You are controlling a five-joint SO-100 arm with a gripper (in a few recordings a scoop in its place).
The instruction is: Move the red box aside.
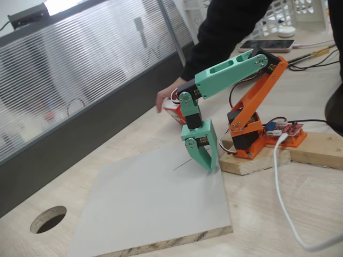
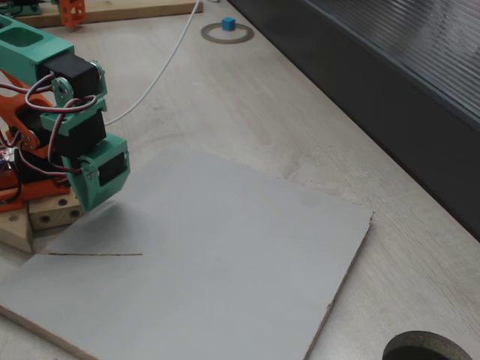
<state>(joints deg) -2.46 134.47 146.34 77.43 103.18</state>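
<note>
The red box (image 1: 174, 113) stands on the wooden table behind the arm, partly hidden by the wrist. A person's hand (image 1: 168, 95) rests on its top. My green gripper (image 1: 210, 167) points down over the far right corner of the grey board (image 1: 155, 209), in front of and to the right of the box and apart from it. Its fingers meet at the tips and hold nothing. In a fixed view the gripper's body (image 2: 101, 171) hangs at the left edge above the board (image 2: 225, 255), its fingertips hidden behind it.
The arm's orange base (image 1: 247, 140) sits on a wooden block (image 1: 252, 160) with a white cable (image 1: 281, 198) trailing forward. A round hole (image 1: 48, 218) opens in the table at the near left. A small blue piece (image 2: 227, 24) lies on a ring far back. A phone (image 1: 266, 45) lies at the back.
</note>
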